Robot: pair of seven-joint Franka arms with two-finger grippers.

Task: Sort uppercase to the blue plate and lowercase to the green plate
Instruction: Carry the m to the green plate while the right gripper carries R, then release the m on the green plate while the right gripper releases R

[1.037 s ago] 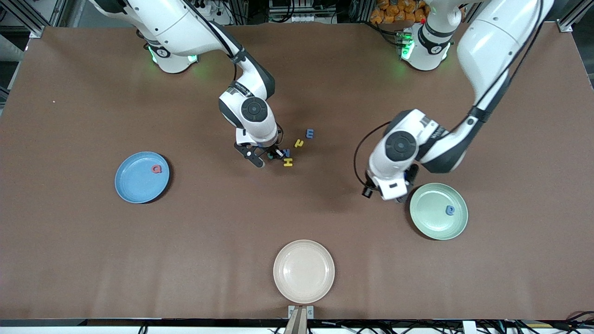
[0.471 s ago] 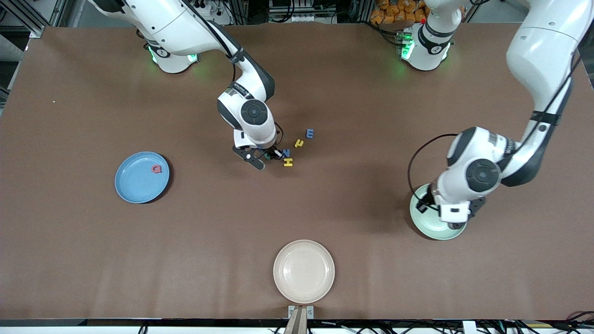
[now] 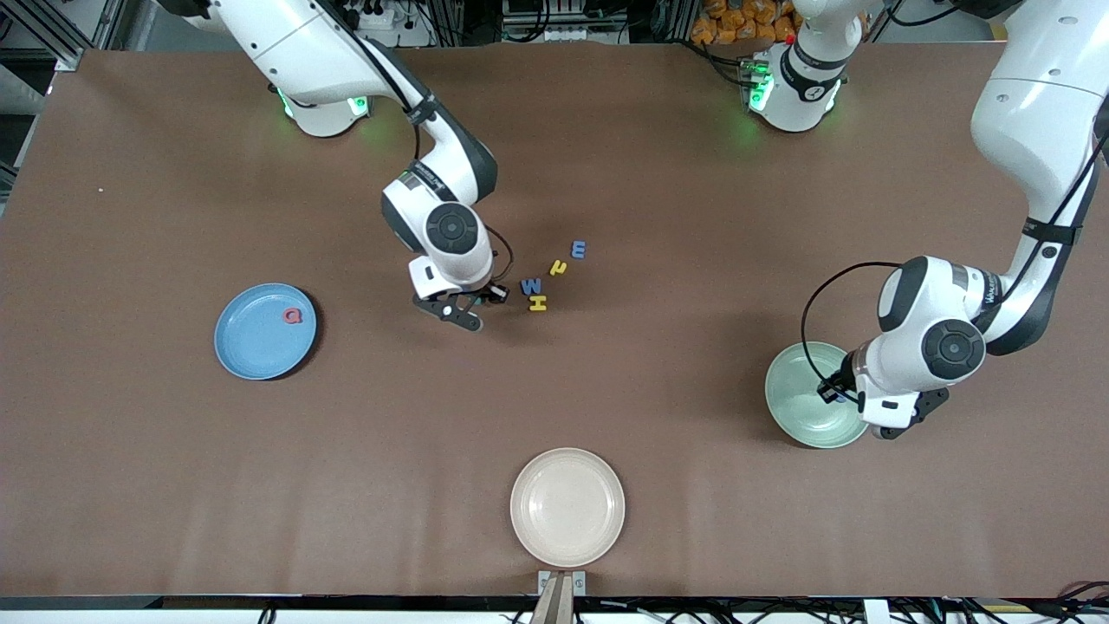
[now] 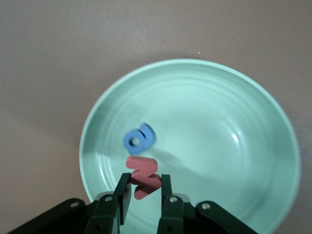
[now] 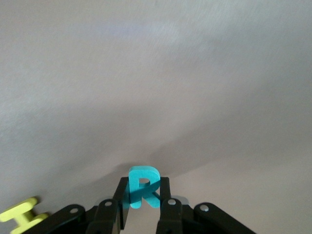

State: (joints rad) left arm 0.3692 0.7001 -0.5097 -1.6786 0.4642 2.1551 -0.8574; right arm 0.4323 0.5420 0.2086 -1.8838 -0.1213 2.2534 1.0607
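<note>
My left gripper [image 4: 144,181] is shut on the red lowercase w [image 4: 142,168] and hangs over the pale green plate [image 3: 793,407], just inside its rim [image 4: 243,102]. A blue rounded lowercase letter [image 4: 139,137] lies in that plate. My right gripper [image 5: 144,182] is shut on the teal uppercase R [image 5: 142,174], held upright just above the table beside the letter cluster. On the table lie the blue W [image 3: 531,285], yellow H [image 3: 538,302], yellow hooked lowercase letter [image 3: 559,267] and blue E [image 3: 579,250]. The blue plate [image 3: 251,347] holds the red Q [image 3: 293,315].
A cream plate [image 3: 567,507] sits near the table edge closest to the front camera, midway between the arms. The yellow H [image 5: 19,214] shows at the edge of the right wrist view.
The left arm swung from beside the green plate to over it, carrying the red w. The right gripper drew away from the letter cluster toward the blue plate, uncovering the blue W.
</note>
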